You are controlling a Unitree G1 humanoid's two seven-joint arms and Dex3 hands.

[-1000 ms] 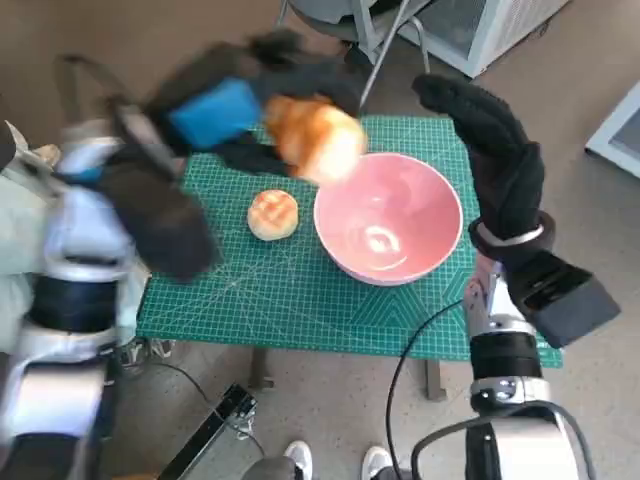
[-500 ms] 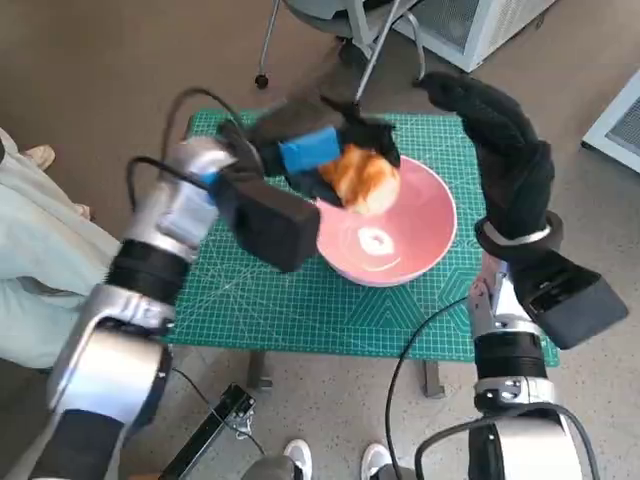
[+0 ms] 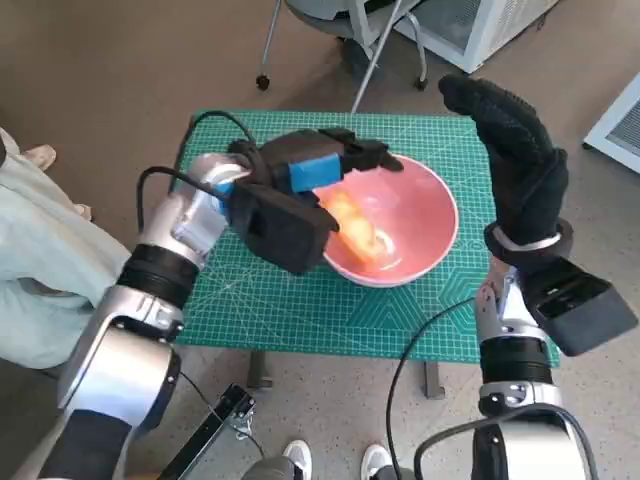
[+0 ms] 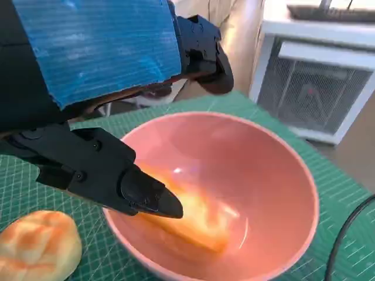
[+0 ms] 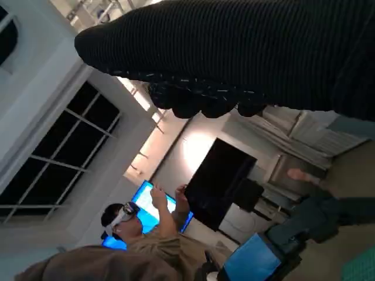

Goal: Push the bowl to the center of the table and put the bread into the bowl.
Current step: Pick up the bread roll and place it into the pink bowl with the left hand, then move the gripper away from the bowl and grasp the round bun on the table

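The pink bowl (image 3: pixel 392 230) stands on the green cutting mat (image 3: pixel 300 300) covering the worktop. One bread roll (image 3: pixel 358 226) lies inside the bowl, blurred in both the head and left wrist views. The left hand (image 3: pixel 322 168) hovers over the bowl's rim with fingers (image 4: pixel 111 175) spread apart, gripping nothing. A second bread roll (image 4: pixel 36 244) rests on the mat just beside the bowl. The right hand (image 3: pixel 520 165) is raised beside the bowl, fingers extended and empty. A person (image 5: pixel 126 237) appears in the right wrist view.
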